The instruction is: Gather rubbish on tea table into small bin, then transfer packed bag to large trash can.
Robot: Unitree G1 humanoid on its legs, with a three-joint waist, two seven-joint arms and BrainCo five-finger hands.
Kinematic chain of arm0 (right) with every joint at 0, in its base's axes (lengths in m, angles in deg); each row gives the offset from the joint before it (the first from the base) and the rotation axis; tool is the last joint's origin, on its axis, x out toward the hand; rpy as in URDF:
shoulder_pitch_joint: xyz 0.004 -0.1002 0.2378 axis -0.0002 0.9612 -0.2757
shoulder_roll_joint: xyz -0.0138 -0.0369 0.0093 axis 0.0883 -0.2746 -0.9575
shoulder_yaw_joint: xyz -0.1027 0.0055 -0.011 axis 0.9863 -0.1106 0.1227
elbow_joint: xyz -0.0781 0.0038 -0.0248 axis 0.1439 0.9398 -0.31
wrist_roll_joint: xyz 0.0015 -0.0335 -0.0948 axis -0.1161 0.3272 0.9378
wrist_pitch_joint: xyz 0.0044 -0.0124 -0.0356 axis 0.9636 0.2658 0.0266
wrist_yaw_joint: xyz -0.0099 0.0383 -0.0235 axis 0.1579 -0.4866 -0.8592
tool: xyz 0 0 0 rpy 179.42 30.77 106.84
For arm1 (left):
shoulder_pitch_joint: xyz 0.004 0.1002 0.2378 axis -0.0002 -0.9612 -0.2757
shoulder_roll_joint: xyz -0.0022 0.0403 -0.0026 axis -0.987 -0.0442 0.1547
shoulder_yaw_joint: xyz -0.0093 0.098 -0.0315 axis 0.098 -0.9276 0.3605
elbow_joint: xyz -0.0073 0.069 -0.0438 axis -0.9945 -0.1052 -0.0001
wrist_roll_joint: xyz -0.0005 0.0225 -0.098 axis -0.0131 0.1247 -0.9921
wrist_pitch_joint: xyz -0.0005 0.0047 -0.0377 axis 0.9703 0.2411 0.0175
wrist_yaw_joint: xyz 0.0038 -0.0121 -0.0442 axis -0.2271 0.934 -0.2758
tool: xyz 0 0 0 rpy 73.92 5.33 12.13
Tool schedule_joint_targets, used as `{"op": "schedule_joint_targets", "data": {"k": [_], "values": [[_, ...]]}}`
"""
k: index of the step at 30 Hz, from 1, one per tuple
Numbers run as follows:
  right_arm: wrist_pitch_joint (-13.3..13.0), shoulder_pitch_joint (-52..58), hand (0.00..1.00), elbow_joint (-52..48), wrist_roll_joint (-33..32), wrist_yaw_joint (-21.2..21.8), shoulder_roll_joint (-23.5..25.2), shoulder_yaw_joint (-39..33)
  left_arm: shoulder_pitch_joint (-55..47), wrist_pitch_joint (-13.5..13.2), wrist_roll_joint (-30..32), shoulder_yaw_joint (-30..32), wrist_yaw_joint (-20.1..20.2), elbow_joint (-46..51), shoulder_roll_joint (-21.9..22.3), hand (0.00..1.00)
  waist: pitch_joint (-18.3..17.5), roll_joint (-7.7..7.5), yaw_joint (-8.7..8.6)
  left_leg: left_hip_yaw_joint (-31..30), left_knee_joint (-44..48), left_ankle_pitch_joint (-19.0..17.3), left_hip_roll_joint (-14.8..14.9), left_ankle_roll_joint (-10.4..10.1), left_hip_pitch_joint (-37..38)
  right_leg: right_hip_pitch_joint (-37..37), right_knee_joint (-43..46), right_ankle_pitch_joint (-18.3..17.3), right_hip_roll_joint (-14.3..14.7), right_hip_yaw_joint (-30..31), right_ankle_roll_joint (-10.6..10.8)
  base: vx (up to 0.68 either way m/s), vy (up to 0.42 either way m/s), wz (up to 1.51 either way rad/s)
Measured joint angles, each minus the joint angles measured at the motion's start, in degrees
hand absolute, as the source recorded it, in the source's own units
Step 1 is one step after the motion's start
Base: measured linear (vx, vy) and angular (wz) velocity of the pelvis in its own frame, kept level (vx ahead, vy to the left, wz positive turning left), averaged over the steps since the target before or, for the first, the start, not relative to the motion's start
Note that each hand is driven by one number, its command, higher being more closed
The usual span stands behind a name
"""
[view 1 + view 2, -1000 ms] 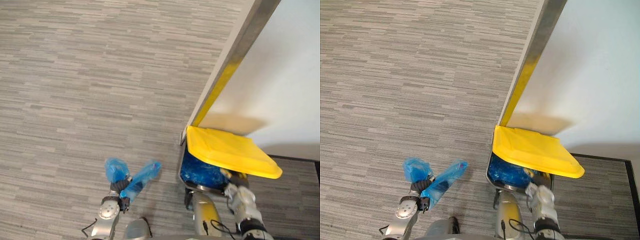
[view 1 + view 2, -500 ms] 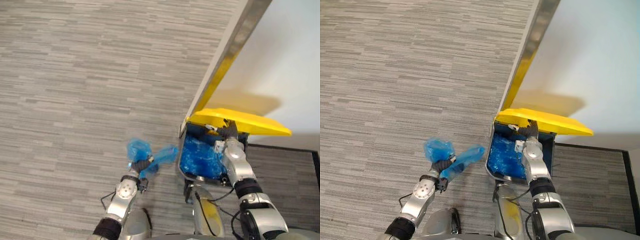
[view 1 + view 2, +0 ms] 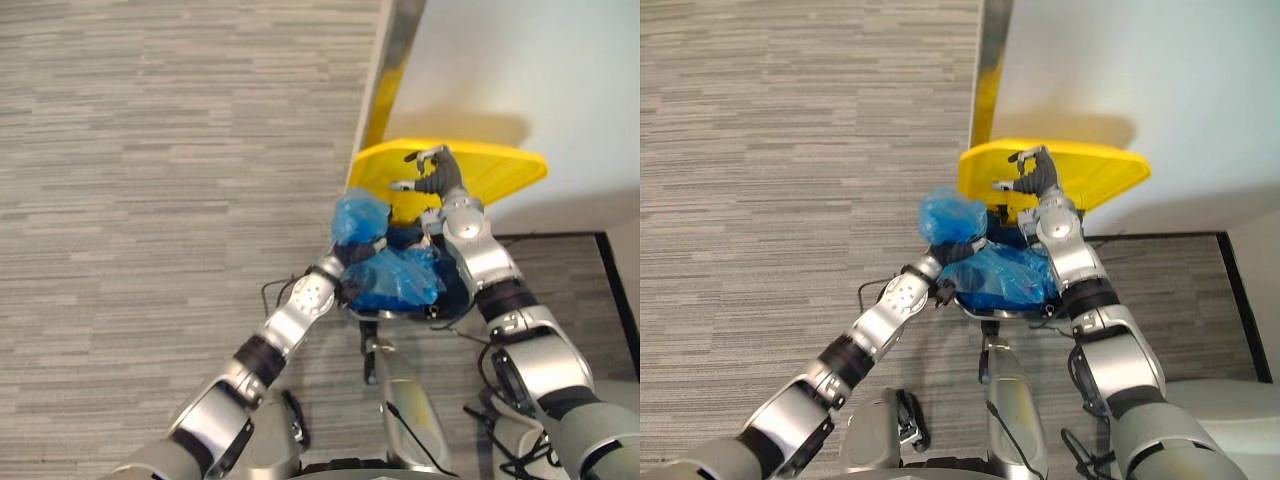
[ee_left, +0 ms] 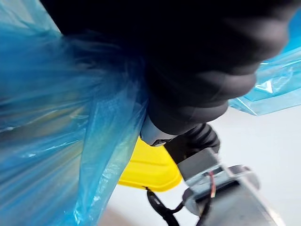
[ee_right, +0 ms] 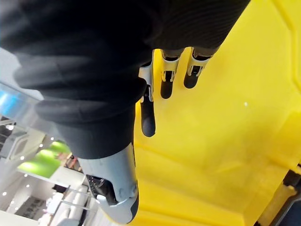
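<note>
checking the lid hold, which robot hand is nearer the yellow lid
Right. The right robot hand rests open against the raised yellow lid; the left robot hand grips the blue bag, apart from the lid.

The blue bag (image 3: 395,282) is thin translucent plastic film, crinkled and glossy. The yellow lid (image 3: 500,168) is hard moulded plastic, smooth with a soft sheen, and the floor (image 3: 150,150) is a matt grey, finely streaked covering. The corner strip (image 3: 400,40) is brushed metal against a matt white wall (image 3: 520,70).
</note>
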Motion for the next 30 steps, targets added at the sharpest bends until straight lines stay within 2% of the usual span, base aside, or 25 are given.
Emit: {"op": "schedule_joint_targets", "data": {"k": [4,5,9,12,19,23,26,29,30], "values": [[0.1,-0.61,0.0,0.0,-0.07,-0.1,-1.88,-0.03,4.75,0.66,2.85,-0.26,0.09,-7.17,-0.02,1.0,1.98,-0.23,-1.54,0.15,3.44,-1.53,1.54,0.22,-5.51,-4.89,0.59,0.49,0.95,0.27,0.29,-0.01,0.011,-0.14],[0.09,-0.72,0.0,0.0,-0.13,-0.12,-1.87,0.06,5.97,1.26,3.68,-0.14,0.07,-9.61,-0.13,0.0,2.24,-0.33,-1.97,0.49,4.18,-1.95,1.95,0.28,-7.17,-6.58,0.52,1.03,1.32,0.43,-0.12,0.03,0.012,-0.35],[0.09,-2.19,0.0,-0.29,-0.6,-0.69,-1.1,1.32,7.8,2.36,5.04,0.96,0.03,-12.96,-0.25,0.0,2.98,-0.27,-1.86,2.59,6.55,-3.22,4.44,-0.28,-10.57,-10.73,0.66,1.69,3.5,1.5,-0.3,0.08,-0.005,-0.38],[0.08,-2.19,0.0,-4.38,-1.14,-2.09,1.22,1.41,9.15,3.2,6.37,2.64,-0.01,-12.95,-0.23,0.0,3.19,-0.14,-1.63,3.67,8.42,-4.26,6.94,-0.47,-13.02,-13.65,1.46,1.67,5.15,1.41,-0.32,0.09,-0.012,-0.26],[0.44,1.2,0.0,-9.45,-1.18,-2.41,3.19,1.28,9.1,4.22,10.23,5.51,-0.21,-9.17,-0.18,0.0,3.19,-0.13,-1.54,5.59,8.39,-4.26,7.39,-0.49,-12.1,-14.05,3.15,1.0,4.69,0.58,-1.01,0.05,0.005,-0.02],[0.22,7.79,0.0,-16.31,-0.99,-2.27,3.76,1.31,5.52,4.19,11.11,5.45,-0.06,-5.59,-0.16,0.0,3.11,-0.09,-1.35,5.3,7.3,-4.11,7.69,-0.75,-9.1,-10.96,3.72,0.26,4.08,-0.94,-1.64,-0.02,-0.015,0.2],[-0.58,14.84,0.0,-19.81,-0.38,-2.19,3.68,1.05,-1.05,3.47,10.81,5.22,0.15,-2.33,-0.52,0.0,3.02,-0.08,-0.13,4.7,5.05,-3.27,7.42,-2.18,-4.41,-6.54,3.9,-0.83,3.85,-1.5,-2.32,-0.02,-0.018,0.21],[-1.33,21.01,0.0,-20.0,0.15,-1.26,3.71,1.05,-6.98,3.04,9.57,5.37,0.35,-1.06,-3.27,0.0,1.82,-0.34,0.54,3.04,3.03,-1.77,6.51,-2.86,-1.84,-3.97,5.14,-2.6,2.94,-2.74,-1.55,0.01,-0.031,0.37],[-1.77,23.85,0.0,-19.93,0.6,-0.83,3.73,0.9,-9.68,3.03,8.4,6.07,0.69,-0.02,-5.24,0.0,1.81,-0.37,1.31,2.18,2.26,-1.32,6.22,-3.36,-0.32,-2.3,5.12,-2.89,2.96,-3.2,-1.65,0.02,-0.009,0.26]]}}
